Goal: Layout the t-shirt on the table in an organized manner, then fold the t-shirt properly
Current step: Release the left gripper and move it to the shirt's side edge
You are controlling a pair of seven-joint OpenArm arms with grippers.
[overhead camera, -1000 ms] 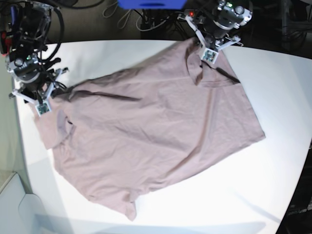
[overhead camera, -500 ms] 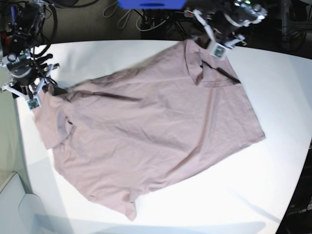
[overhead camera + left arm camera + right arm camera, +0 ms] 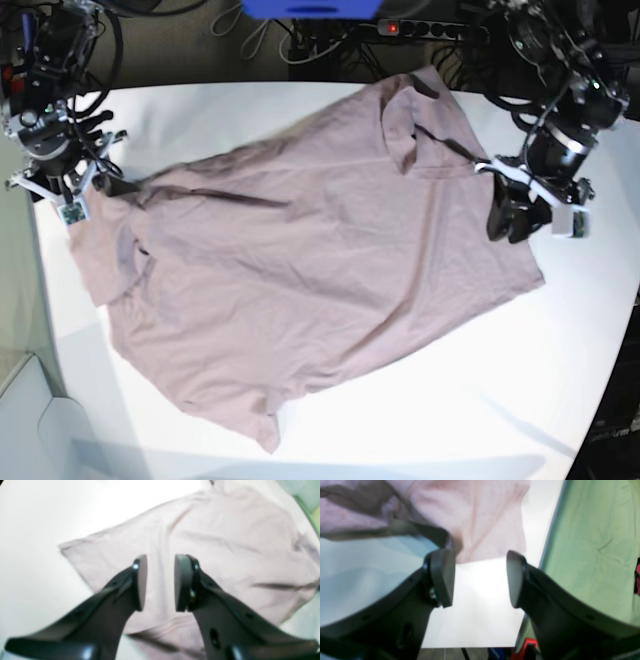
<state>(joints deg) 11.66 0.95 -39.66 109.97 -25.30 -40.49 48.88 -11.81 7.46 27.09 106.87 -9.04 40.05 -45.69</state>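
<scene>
One white counter [image 3: 500, 400] fills the base view, with dark cables and a power strip [image 3: 430, 28] behind its far edge and a pale green cloth [image 3: 590, 542] hanging off one side in the right wrist view. On the counter lies one t-shirt [image 3: 300, 280], dusty mauve-pink, spread mostly flat but skewed diagonally and creased, with wrinkles running through its middle. One sleeve [image 3: 115, 265] reaches toward the base view's left edge of the counter. The end of the shirt nearest the far edge is bunched and partly folded over itself. A pointed corner of fabric [image 3: 268, 435] trails toward the near edge.

Two arms are in view, each with one hand. The right hand [image 3: 72, 195] sits at the left of the base view, just at the shirt's edge near the sleeve. In its own wrist view its two fingers [image 3: 442, 577] stand wide apart with only bare counter between them, nothing gripped. The left hand [image 3: 512, 215] hangs over the shirt's right-hand edge in the base view. From its wrist camera, its two fingers [image 3: 140, 580] are narrowly parted with a clear gap between them, showing shirt fabric below and holding nothing. That view is blurred.
</scene>
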